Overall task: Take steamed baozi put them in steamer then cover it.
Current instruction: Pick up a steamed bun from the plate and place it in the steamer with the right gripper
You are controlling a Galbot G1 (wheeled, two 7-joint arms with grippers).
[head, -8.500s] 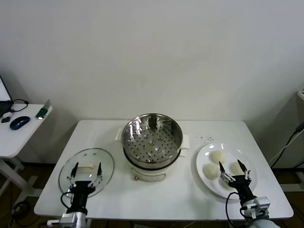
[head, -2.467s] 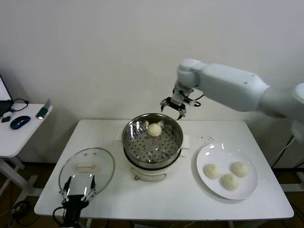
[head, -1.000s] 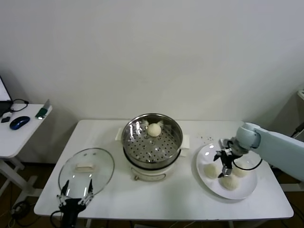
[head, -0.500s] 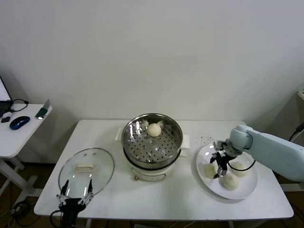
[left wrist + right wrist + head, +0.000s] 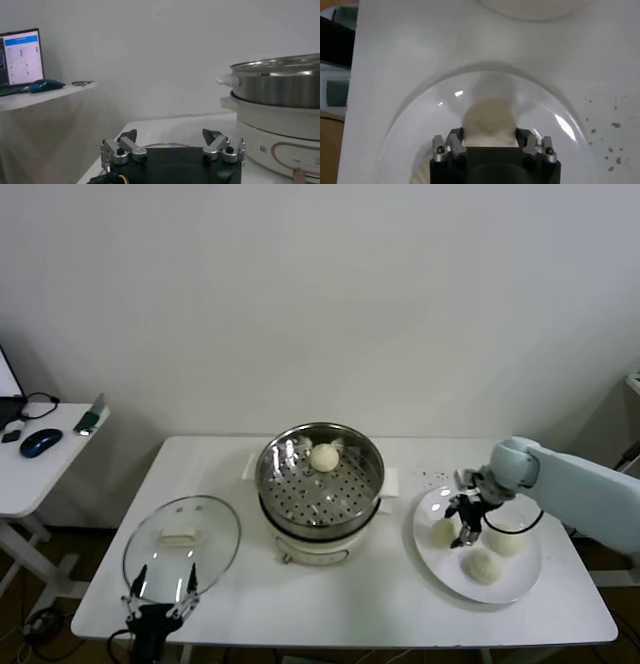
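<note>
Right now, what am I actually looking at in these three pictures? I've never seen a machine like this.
A two-armed robot is photographed by its own cameras: one on its head looking down at a white table, and one on each wrist. The steamer holds one bun. Its glass lid lies beside it. The right gripper has closed on the nearest of three buns on the white plate; its wrist camera shows that bun between the fingers. The left gripper waits open at the table's near edge, holding nothing.
</note>
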